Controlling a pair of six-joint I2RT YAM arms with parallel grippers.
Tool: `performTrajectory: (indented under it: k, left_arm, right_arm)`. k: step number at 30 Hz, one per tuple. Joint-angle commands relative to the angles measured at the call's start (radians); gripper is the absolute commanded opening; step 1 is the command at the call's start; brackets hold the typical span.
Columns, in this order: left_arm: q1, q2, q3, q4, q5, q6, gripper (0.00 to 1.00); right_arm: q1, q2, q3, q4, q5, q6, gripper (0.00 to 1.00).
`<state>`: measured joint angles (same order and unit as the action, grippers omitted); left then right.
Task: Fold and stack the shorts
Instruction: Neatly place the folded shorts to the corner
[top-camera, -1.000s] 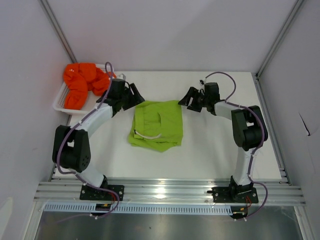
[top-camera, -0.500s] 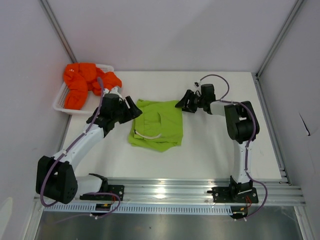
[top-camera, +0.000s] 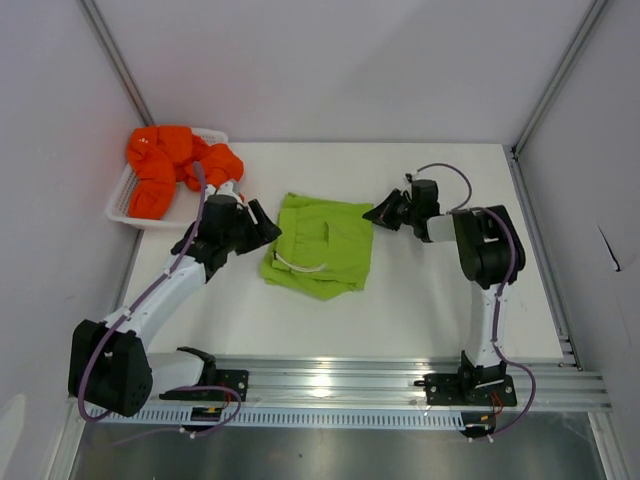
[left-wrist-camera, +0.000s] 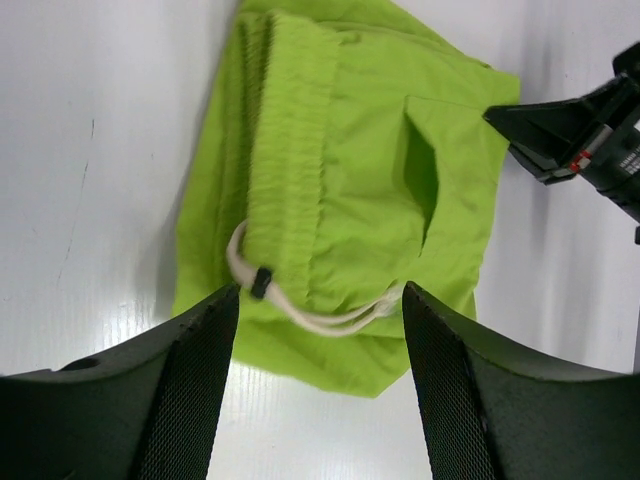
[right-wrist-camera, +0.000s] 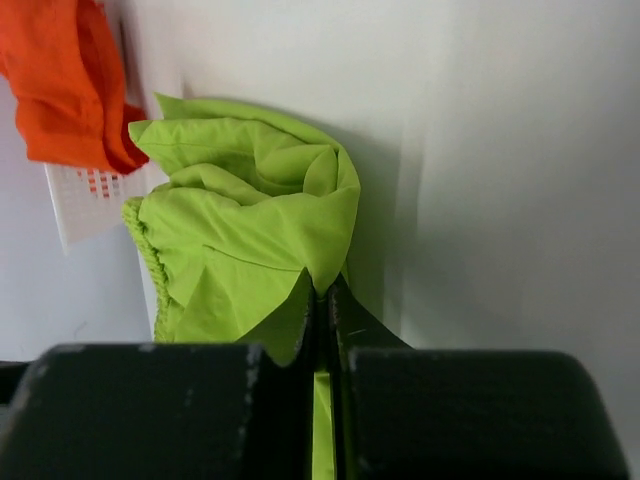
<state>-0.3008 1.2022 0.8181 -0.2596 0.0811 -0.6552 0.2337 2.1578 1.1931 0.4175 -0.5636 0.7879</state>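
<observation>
The lime green shorts (top-camera: 318, 245) lie loosely folded mid-table, their white drawstring (left-wrist-camera: 320, 312) showing at the near edge. My right gripper (top-camera: 377, 214) is shut on the shorts' far right corner, with green fabric (right-wrist-camera: 255, 240) pinched between its fingers and bunched up in front of them. My left gripper (top-camera: 268, 225) stands open just left of the shorts, its fingers (left-wrist-camera: 190, 390) spread either side of the drawstring end with nothing between them. The orange shorts (top-camera: 170, 165) are heaped in and over the white basket (top-camera: 122, 206) at the far left.
The white mesh basket (right-wrist-camera: 85, 195) stands at the table's far left edge, beside the left arm. Metal frame posts (top-camera: 115, 60) rise at the back corners, and a rail (top-camera: 330, 380) runs along the near edge.
My right gripper has closed on the green shorts' far right corner and drawn it slightly right. The left gripper has moved a little toward the near edge, still by the shorts' left side.
</observation>
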Motion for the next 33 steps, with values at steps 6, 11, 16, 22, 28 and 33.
performTrajectory:
  k: [6,11,16,22,28,33]
  left_arm:
    - [-0.008,-0.024,-0.020,0.025,0.002,-0.012,0.69]
    - [-0.014,-0.023,-0.037,0.043,0.011,-0.015,0.69]
    - [-0.018,-0.024,-0.034,0.039,0.019,-0.012,0.69]
    - [-0.023,-0.050,-0.043,0.028,0.014,-0.014,0.69]
    - [-0.029,-0.064,-0.051,0.028,0.016,-0.015,0.69]
    - [-0.044,-0.058,-0.051,0.033,0.020,-0.018,0.69]
  right_arm:
    - [-0.299,-0.367,-0.387,0.178,0.330,0.175,0.00]
    - [-0.347,-0.715,-0.590,-0.031,0.606,0.177,0.70]
    - [-0.320,-0.868,-0.535,-0.357,0.816,0.139,0.99]
    - [-0.251,-0.906,-0.357,-0.594,0.962,-0.013,0.99]
    - [-0.194,-0.854,-0.283,-0.636,0.915,-0.157,0.94]
    - [-0.151,-0.704,-0.231,-0.641,0.754,-0.165,0.86]
